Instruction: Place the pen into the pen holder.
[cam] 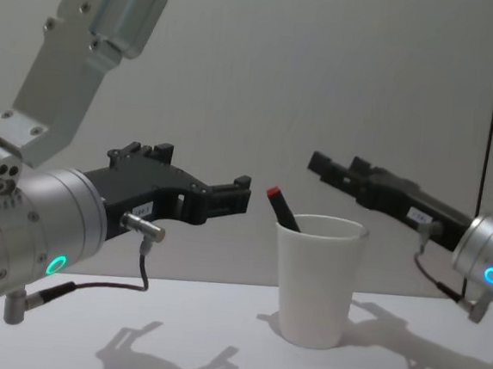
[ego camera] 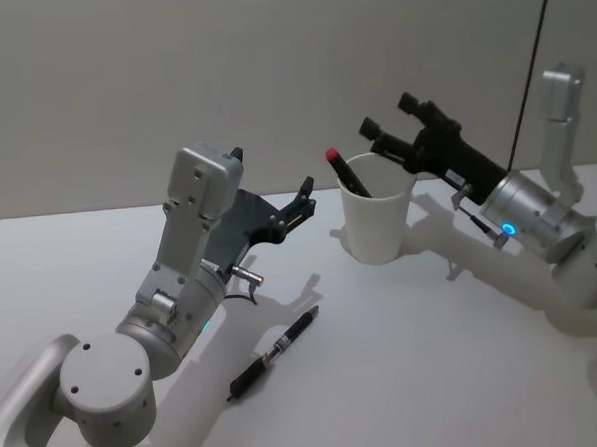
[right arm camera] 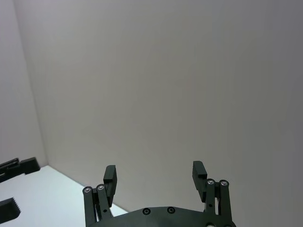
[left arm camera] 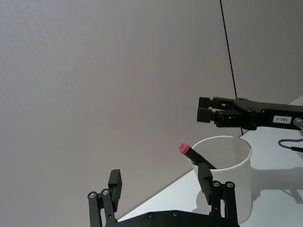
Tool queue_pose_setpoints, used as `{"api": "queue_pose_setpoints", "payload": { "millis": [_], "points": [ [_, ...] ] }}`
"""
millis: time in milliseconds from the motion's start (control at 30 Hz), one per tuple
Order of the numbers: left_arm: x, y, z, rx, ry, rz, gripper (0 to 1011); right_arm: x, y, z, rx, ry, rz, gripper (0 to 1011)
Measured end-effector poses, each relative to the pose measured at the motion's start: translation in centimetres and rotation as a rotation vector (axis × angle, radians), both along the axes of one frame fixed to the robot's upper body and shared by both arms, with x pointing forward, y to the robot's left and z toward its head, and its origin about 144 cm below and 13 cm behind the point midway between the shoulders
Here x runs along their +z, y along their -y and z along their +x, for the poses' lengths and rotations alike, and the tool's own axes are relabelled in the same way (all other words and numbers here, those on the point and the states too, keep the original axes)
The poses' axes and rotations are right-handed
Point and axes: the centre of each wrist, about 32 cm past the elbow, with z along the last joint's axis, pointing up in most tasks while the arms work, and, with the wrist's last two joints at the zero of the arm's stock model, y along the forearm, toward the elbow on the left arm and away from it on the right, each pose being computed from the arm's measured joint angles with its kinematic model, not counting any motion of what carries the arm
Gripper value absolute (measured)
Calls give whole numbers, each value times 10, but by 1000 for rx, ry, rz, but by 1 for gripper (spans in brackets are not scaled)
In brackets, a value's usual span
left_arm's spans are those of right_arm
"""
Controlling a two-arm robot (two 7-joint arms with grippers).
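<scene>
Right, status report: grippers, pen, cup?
Left gripper, right gripper open, flanking white paper cup. Red-capped black pen leans inside. Second black pen lies on white table.

The cup's (ego camera: pixel 379 224) mouth is open on its right side, but a red-capped pen (ego camera: pixel 348 174) leans at the left rim and the right gripper (ego camera: pixel 389 115) hangs just above.

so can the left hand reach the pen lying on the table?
Probably yes. The pen lies bare on the table, nothing over or against it; the left hand is open, empty, raised beyond it.
</scene>
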Motion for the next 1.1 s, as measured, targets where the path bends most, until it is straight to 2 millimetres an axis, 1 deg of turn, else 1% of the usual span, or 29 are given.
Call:
{"api": "queue_pose_setpoints", "payload": {
  "millis": [267,467,733,1100],
  "points": [
    [0,0,0,0,0,0,1001,6,12,-11,-85,-11,33,1001],
    [0,0,0,0,0,0,1001,6,12,-12,-90,-14,33,1001],
    [0,0,0,0,0,0,1001,4,13,-20,-111,-26,19,1001],
    [0,0,0,0,0,0,1001,3,17,-42,-169,-53,-20,1001]
  ]
}}
